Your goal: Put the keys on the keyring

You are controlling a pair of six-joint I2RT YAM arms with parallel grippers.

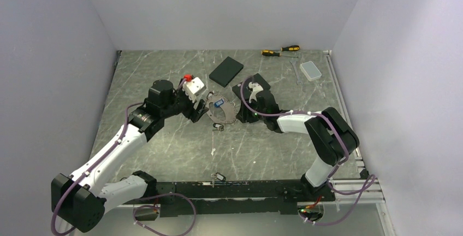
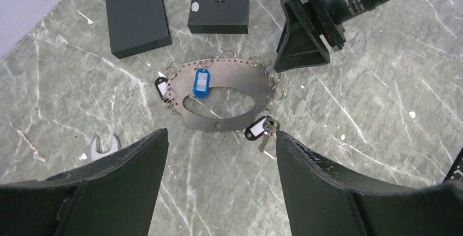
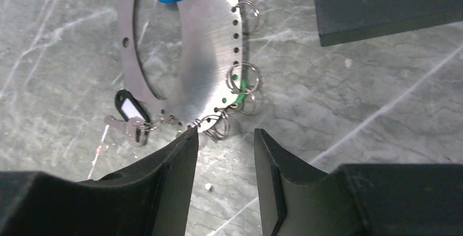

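Note:
The keyring (image 2: 229, 77) is a flat grey oval metal loop lying on the marble table, also seen from above (image 1: 224, 111) and in the right wrist view (image 3: 202, 66). Small split rings hang along its edge. A blue-tagged key (image 2: 201, 83) lies across it, and a black-tagged key (image 2: 160, 87) sits at its left end. A silver key with a black-and-white tag (image 2: 262, 133) hangs at its near edge (image 3: 130, 124). My left gripper (image 2: 221, 133) hovers open just before the loop, empty. My right gripper (image 3: 224, 132) is open at the loop's other end, its left fingertip (image 3: 188, 137) against the rim, with a split ring (image 3: 218, 125) just ahead of the gap.
Two black boxes (image 2: 136, 12) (image 2: 221, 1) lie beyond the keyring. A small wrench (image 2: 104, 146) lies to the left. Yellow-and-black screwdrivers (image 1: 280, 50), a clear box (image 1: 312, 70) and another wrench (image 1: 295, 71) sit at the back right. A loose key (image 1: 218, 177) lies by the front rail.

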